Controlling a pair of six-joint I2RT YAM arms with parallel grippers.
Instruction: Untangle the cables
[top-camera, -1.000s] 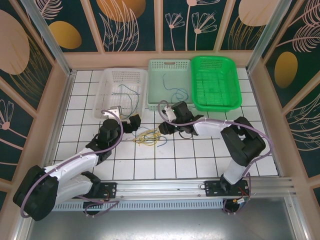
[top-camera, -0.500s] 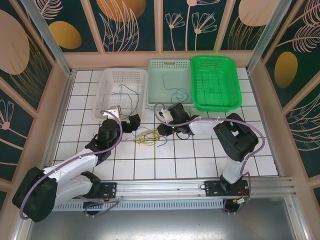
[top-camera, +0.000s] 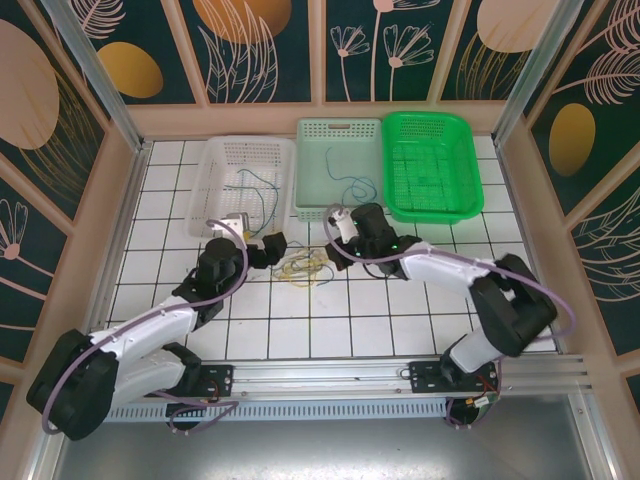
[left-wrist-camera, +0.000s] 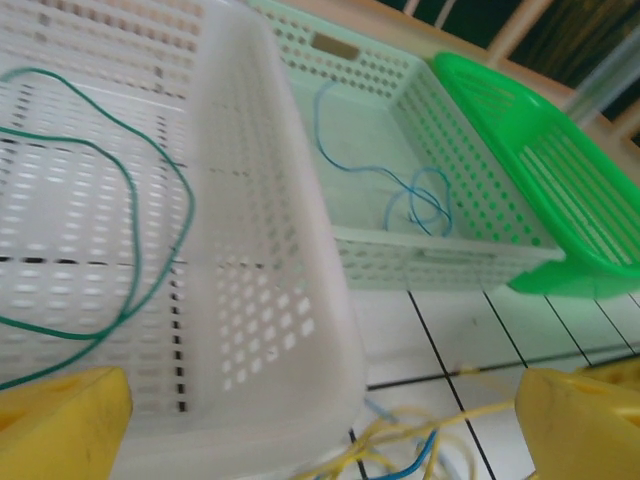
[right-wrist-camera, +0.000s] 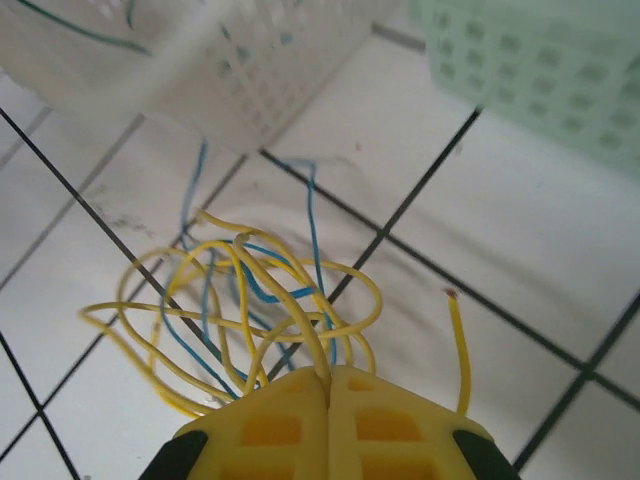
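Note:
A tangle of yellow and blue cables lies on the white tiles between the two arms. My right gripper is at its right side, shut on one yellow strand; in the right wrist view the closed fingertips pinch that strand where it rises from the tangle. The left gripper stands open just left of the pile, its yellow fingers wide apart with the tangle's edge low between them. A green cable lies in the white basket, a blue cable in the pale green basket.
A bright green basket stands at the back right beside the other two. The white basket's near corner is close in front of the left gripper. Wooden walls enclose the tiled table on three sides.
The right gripper has closed onto a yellow strand and has risen a little. The tangle has shifted slightly towards the baskets. The left gripper stays open.

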